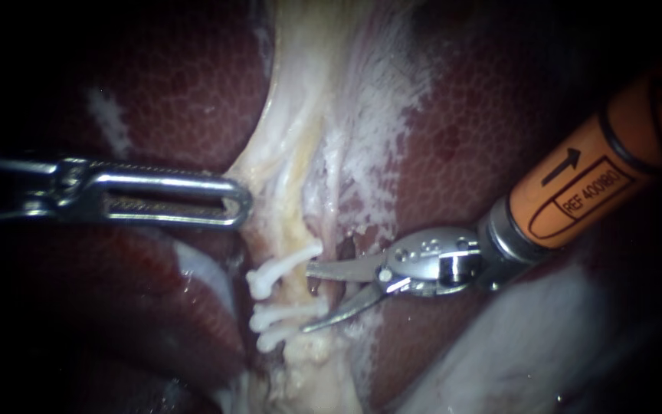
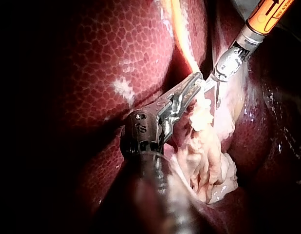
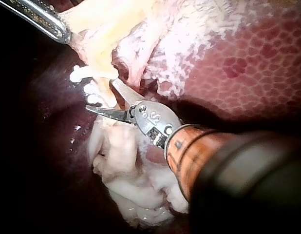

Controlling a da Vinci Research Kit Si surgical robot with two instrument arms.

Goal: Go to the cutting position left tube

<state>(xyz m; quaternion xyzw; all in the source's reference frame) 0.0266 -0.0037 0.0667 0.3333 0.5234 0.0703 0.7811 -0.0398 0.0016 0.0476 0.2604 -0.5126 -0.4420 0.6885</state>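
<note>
My left instrument [image 1: 240,204] comes in level from the left, its slotted jaws shut on the edge of the pale tissue [image 1: 300,153] between the liver lobes. Three white clips [image 1: 281,264] cross the pale left tube [image 1: 294,285] below it. My right instrument [image 1: 306,299], on an orange shaft, points left with its two blades open. The upper blade's tip lies by the top clip, the lower blade's tip by the lower clips [image 1: 285,313]. The right wrist view shows the same open blades [image 3: 100,94] reaching the clips [image 3: 80,74]. In the left wrist view the left jaws [image 2: 197,80] grip pale tissue, with the right blades [image 2: 212,95] just beyond.
Dark red liver [image 1: 178,92] lies on both sides of the pale strip, another lobe [image 1: 484,123] behind the right instrument. Loose whitish tissue [image 3: 126,165] bunches under the right instrument's shaft. A glistening pale fold [image 1: 545,337] sits low on the right.
</note>
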